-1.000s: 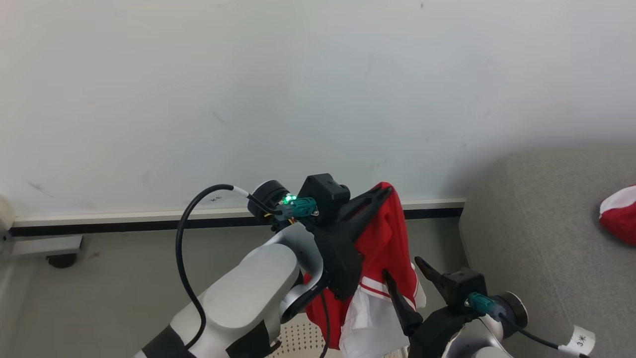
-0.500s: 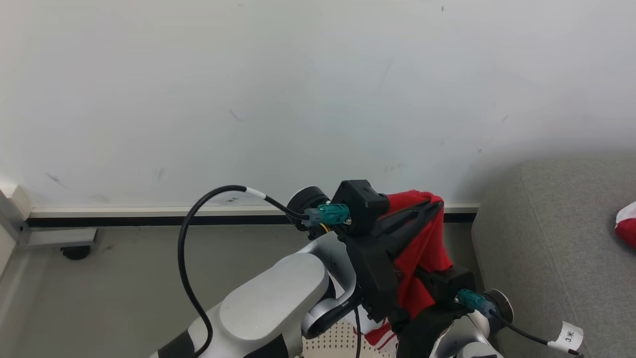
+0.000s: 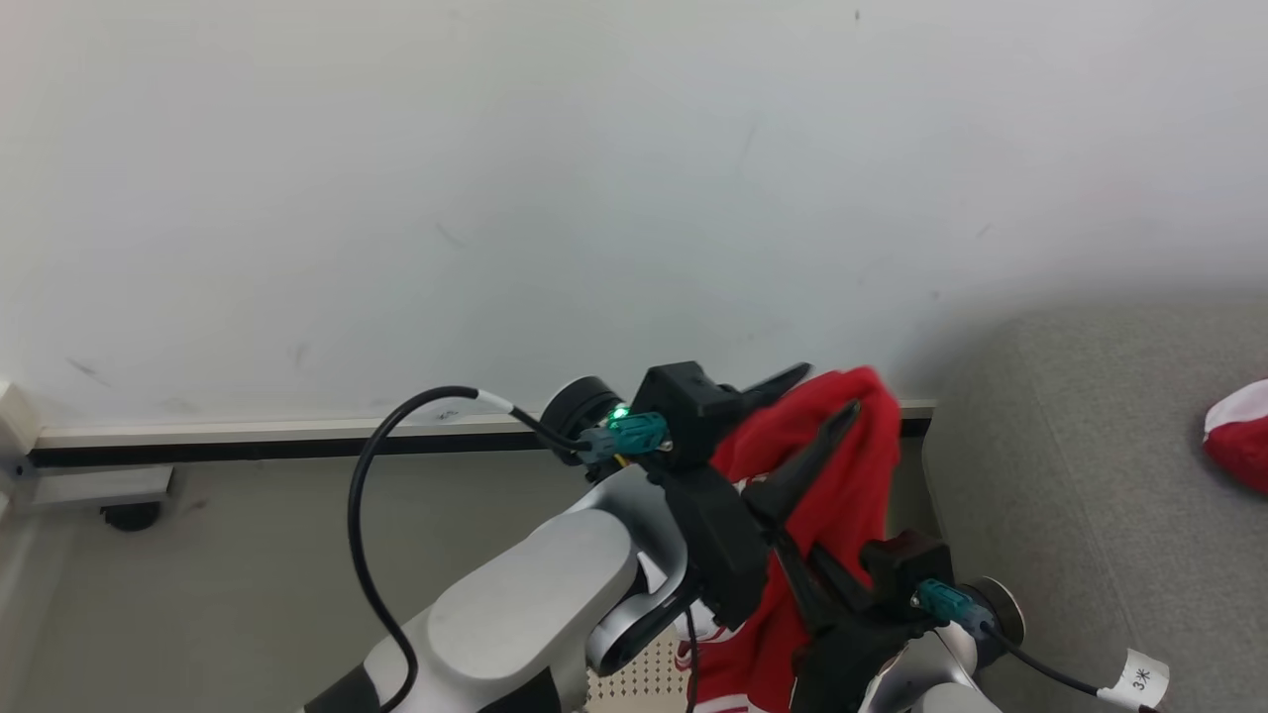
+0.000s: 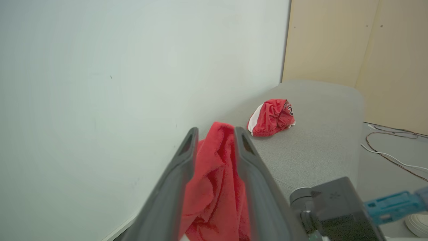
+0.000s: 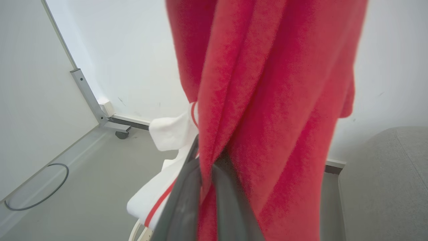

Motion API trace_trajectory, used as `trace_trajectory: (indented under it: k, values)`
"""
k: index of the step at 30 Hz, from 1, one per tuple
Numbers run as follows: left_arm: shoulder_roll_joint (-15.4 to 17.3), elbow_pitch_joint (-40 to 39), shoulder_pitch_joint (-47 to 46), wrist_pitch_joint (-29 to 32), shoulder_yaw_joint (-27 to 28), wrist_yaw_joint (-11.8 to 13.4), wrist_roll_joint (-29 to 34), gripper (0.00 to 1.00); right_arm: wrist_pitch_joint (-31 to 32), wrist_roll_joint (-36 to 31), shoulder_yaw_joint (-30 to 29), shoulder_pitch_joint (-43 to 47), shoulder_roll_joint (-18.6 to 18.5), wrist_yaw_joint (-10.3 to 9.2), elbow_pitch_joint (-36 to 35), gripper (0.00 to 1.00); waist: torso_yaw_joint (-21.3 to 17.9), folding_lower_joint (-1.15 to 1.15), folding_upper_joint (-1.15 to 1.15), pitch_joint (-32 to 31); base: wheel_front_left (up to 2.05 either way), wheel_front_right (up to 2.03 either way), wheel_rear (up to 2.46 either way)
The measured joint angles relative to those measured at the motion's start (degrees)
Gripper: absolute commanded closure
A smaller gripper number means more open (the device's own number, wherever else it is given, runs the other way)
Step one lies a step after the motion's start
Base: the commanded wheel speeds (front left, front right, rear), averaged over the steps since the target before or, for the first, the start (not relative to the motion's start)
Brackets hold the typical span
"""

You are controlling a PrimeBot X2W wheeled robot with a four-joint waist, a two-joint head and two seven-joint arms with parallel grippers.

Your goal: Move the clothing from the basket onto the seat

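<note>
The right hand (image 5: 205, 160) pinches a fold of the clothing (image 5: 267, 100), which hangs limp around it, evidently soft and light, best gripped bunched. The left hand (image 4: 215, 131), fingers (image 4: 187, 150) parted, cradles the top. Beyond it, the left wrist view lays out the seat (image 4: 317, 134); the head view clips it.

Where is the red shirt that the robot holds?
In the head view the shirt hangs low, right of centre, pinched by the right gripper, just left of the grey seat.
</note>
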Motion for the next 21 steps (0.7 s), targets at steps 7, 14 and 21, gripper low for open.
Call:
trace_trajectory:
  k: [7, 14, 21]
  values:
    - [2.60, 2.90, 3.88, -4.35, 1.14, 1.44, -0.04, 0.00, -0.41, -0.41, 0.70, 1.07, 0.09, 0.00, -1.08, 1.00, -2.50, 0.00, 0.00, 0.00, 0.00, 0.00, 0.00]
    - [8.47, 3.59, 9.75, -9.69, 2.81, 3.63, 1.21, 0.00, 0.68, -0.99, 0.15, 2.89, -0.80, 0.00, -4.01, 1.00, -6.96, 0.00, 0.00, 0.18, 0.00, 0.00, 0.00]
    - [13.14, -0.23, 16.56, -11.46, 5.65, 6.61, 2.25, 0.00, 2.18, -2.14, -1.46, 6.01, -1.71, 0.00, -8.56, 1.00, -12.32, 0.00, 0.00, 0.74, 0.00, 0.00, 0.00]
